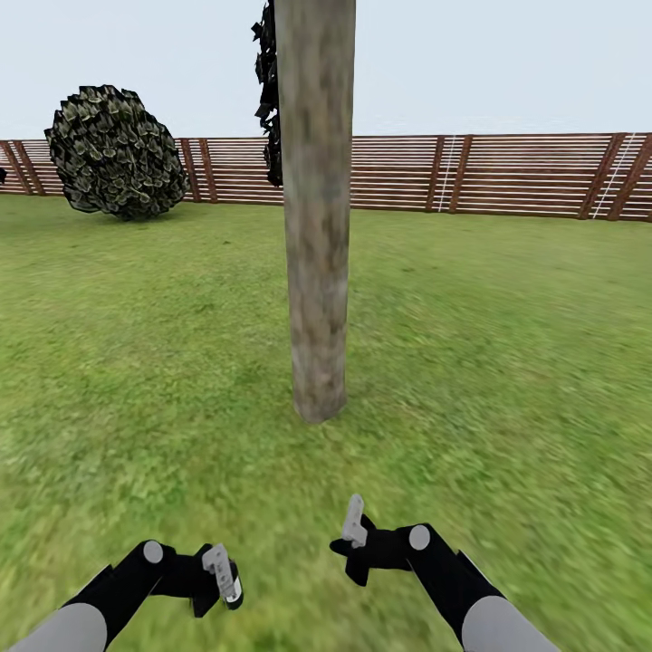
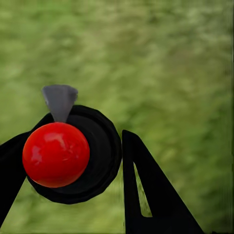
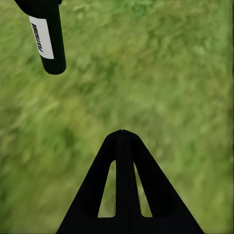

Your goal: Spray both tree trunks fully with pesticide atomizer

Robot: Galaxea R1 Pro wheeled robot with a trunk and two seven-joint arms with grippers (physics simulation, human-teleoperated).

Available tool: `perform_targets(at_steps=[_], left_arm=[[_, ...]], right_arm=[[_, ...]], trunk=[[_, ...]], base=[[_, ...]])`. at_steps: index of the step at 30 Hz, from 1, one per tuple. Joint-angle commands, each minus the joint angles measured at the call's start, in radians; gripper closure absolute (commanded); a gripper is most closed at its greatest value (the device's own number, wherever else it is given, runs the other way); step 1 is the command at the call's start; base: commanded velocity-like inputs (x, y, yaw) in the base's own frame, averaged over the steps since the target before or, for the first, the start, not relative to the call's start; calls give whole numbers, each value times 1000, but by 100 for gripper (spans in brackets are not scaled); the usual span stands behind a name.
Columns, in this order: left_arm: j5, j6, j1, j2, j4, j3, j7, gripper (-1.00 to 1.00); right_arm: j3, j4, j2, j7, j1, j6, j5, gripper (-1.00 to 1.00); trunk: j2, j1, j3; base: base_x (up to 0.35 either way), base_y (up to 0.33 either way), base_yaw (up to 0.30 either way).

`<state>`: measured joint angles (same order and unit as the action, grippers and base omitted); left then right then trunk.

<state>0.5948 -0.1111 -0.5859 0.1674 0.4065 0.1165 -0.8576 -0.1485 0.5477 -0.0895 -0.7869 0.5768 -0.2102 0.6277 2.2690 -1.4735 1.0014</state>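
we stand on the lawn point(image 1: 507, 344) with one tree trunk point(image 1: 316, 226) straight ahead, near and upright, its bark mottled beige-grey and without any pale speckles that we can make out. a round dark bush point(image 1: 116, 152) sits far left before the slatted fence point(image 1: 507, 174).

our left gripper point(image 1: 217, 580) is pinching the pesticide atomizer point(image 1: 226, 576), low at the near left. in the left wrist view the black bottle with its red ball top point(image 2: 56, 154) and grey nozzle point(image 2: 59, 101) sits between the dark fingers point(image 2: 146, 195), which press against its sides. in the right wrist view the bottle's black body with a white label point(image 3: 46, 39) hangs over the grass.

our right gripper point(image 1: 355, 534) holds nothing, its fingers point(image 3: 122, 190) pressed together.

we judge the atomizer light and rigid, a smooth cylinder that could twist or slip in a narrow pinch. the body below the red top looks the best place to hold, leaving the nozzle free to face the trunk.
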Motion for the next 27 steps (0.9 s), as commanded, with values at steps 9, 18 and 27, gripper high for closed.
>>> perform_targets(at_steps=[9, 18, 27], left_arm=[[2, 2, 0, -27, 38, 102, 0, 100], [4, 2, 0, -59, 43, 117, 1, 100], [4, 4, -2, -89, 74, 194, 2, 100]], right_arm=[[-3, 2, -13, -1, 0, 0, 2, 100], [-78, 4, -31, -2, 0, 0, 2, 100], [-88, 5, -38, -2, 0, -3, 1, 100]], trunk=[[0, 0, 0], [0, 0, 0], [0, 0, 0]], base=[[0, 0, 0], [0, 0, 0], [0, 0, 0]])
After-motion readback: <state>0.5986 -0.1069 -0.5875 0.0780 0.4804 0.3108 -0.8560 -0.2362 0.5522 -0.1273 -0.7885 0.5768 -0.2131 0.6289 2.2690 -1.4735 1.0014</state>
